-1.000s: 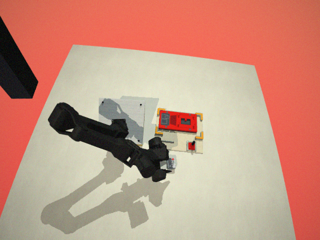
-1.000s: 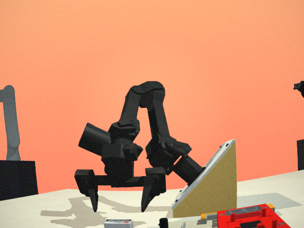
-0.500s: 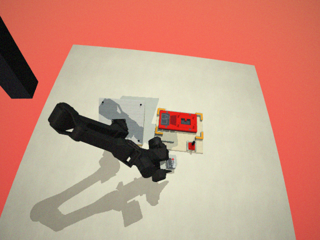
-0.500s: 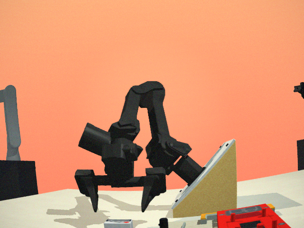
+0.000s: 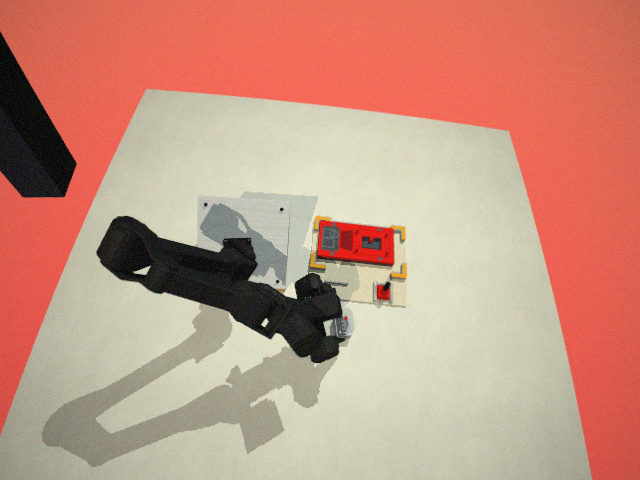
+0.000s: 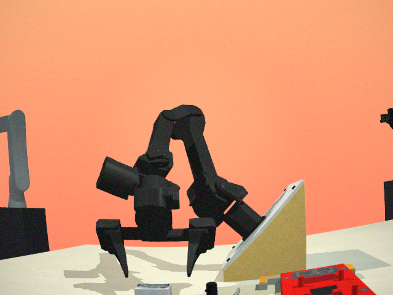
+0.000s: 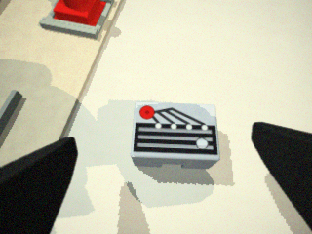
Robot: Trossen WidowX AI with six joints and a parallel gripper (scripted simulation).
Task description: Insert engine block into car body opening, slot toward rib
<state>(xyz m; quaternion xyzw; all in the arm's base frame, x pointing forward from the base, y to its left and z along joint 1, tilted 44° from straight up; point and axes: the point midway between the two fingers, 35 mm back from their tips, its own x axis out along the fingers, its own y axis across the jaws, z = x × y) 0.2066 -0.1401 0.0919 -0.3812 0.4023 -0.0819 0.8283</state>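
Engine block, boxy w/ striped top, on pale tabletop; tapered blk fingers spread, grasping nothing.

from my seat, i see the red car body between yellow corner brackets, its opening bare, the engine block apart from it.

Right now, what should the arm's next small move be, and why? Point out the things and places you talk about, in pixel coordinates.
Probably lower the open tool [image 5: 338, 333] [image 6: 157, 276] [image 7: 165, 137] straight over the engine block [image 5: 343, 327] [image 6: 153, 289] [image 7: 175, 132]: it sits on the table, outside the car body [image 5: 338, 253] [image 6: 326, 279], and the wrist view shows it between the spread fingertips.
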